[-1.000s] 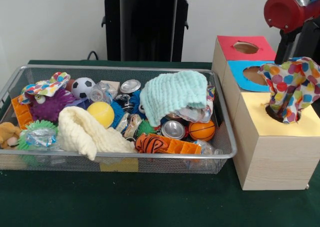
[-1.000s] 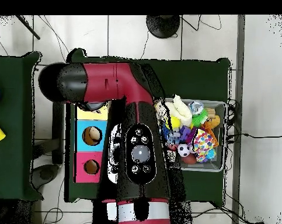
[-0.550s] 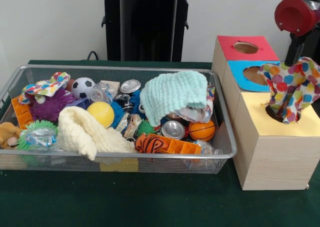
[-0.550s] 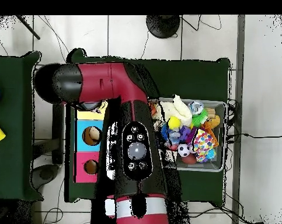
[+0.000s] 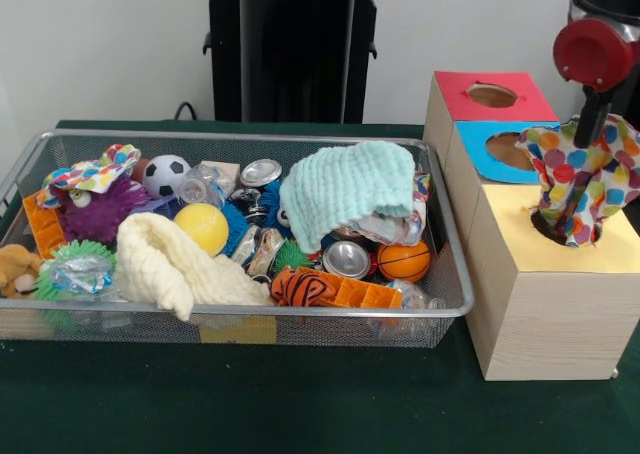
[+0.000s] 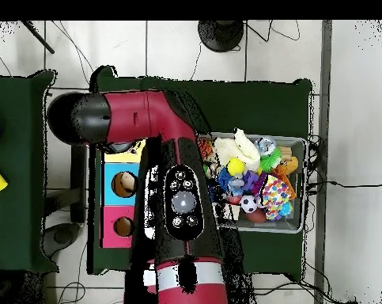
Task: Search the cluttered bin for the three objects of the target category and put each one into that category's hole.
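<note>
Clearly the target category is cloth: a spotted cloth [image 5: 585,179] hangs half in the yellow box's hole [image 5: 556,227], bunched and spilling over the rim under the arm [image 5: 598,59], whose jaws are not clearly visible, so I cannot tell their state. The mint cloth [image 5: 347,189] and cream cloth [image 5: 170,262] in the wire bin [image 5: 250,319] should be light, limp and compressible, likely best pinched at a raised fold.
</note>
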Available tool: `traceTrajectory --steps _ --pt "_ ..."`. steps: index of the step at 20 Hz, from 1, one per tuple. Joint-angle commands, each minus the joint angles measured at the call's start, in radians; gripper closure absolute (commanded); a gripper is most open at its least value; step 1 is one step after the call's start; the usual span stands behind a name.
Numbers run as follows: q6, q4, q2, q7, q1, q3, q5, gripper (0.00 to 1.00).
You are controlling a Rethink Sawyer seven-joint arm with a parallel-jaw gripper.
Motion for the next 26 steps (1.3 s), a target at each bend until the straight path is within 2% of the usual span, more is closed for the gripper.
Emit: traceTrajectory --steps 1,14,26 --pt "-0.088 0.156 0.053 -0.024 -0.043 0.079 -0.066 1.0" --pt "-0.15 0.214 0.064 0.012 -0.044 0.078 -0.061 1.0" --pt "-0.149 0.247 0.049 0.009 -0.051 0.104 -0.041 1.0"
